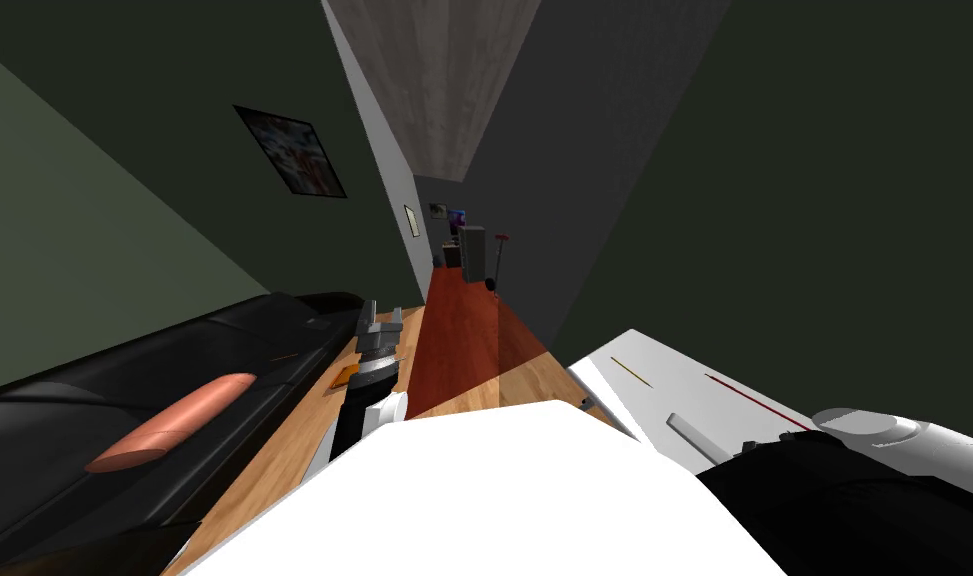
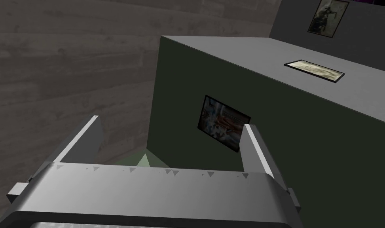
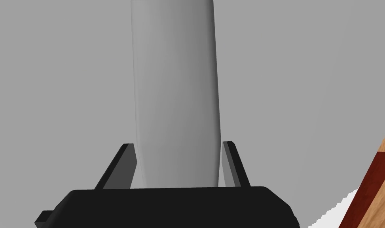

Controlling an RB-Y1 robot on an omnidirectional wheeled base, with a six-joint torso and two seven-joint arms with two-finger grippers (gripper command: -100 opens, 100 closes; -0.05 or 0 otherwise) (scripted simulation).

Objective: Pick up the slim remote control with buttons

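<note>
Grey slim remote (image 3: 175, 99) clamped in right end effector (image 3: 177, 145), pale tabletop (image 3: 306, 79) beneath — left end effector (image 2: 170, 121) splayed beside black sofa (image 1: 254, 335).

Sofa (image 1: 174, 380) left, table (image 1: 674, 385) right, floor (image 1: 264, 460) between, remote (image 3: 175, 99) filling right end effector (image 3: 176, 143)

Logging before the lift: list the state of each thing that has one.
Slim grey remote control: flat on the white table, gripped at one end.
Right end effector: shut on the remote's sides.
Left end effector: open, raised, empty.
</note>
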